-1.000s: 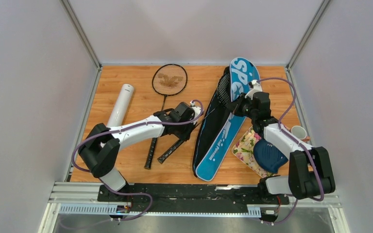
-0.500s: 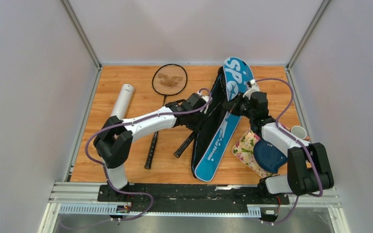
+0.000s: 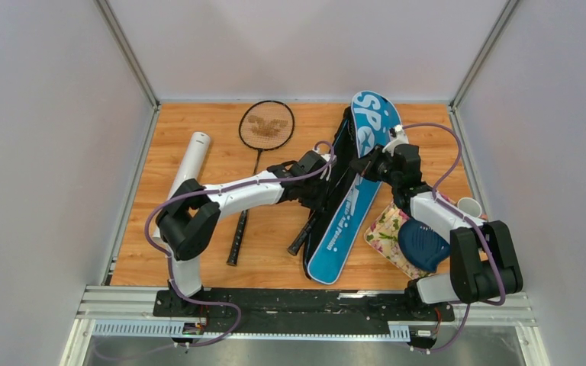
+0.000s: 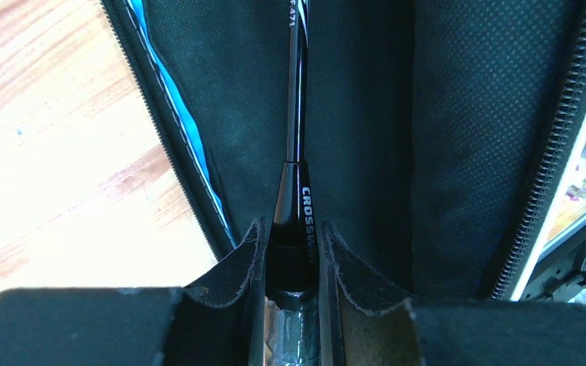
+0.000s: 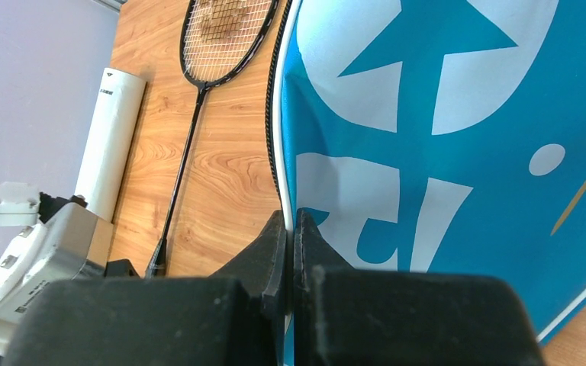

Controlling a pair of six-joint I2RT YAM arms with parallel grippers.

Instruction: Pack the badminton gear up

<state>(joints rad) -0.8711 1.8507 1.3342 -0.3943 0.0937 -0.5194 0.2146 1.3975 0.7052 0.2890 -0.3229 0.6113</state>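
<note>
The blue "SPORT" cover (image 3: 349, 216) lies open on the table's right half. My right gripper (image 3: 367, 163) is shut on the edge of its top flap (image 5: 442, 114) and holds it up. My left gripper (image 4: 290, 238) is shut on a black racket (image 4: 296, 114) where shaft meets handle. The shaft runs into the cover's black inside (image 4: 458, 114), and the handle end (image 3: 300, 241) sticks out over the table. A second racket (image 3: 266, 126) lies left of the cover, also in the right wrist view (image 5: 225, 30). The white tube (image 3: 189, 164) lies on the left. No shuttlecocks are in view.
A floral cloth (image 3: 385, 227) lies right of the cover, with a dark blue shell-shaped object (image 3: 424, 245) on it. A white cup (image 3: 469, 207) stands near the right wall. Grey walls close in the table on three sides.
My left gripper has moved right with the racket, sliding it further into the cover. The handle end has shifted right with it. The raised flap has tilted slightly left.
</note>
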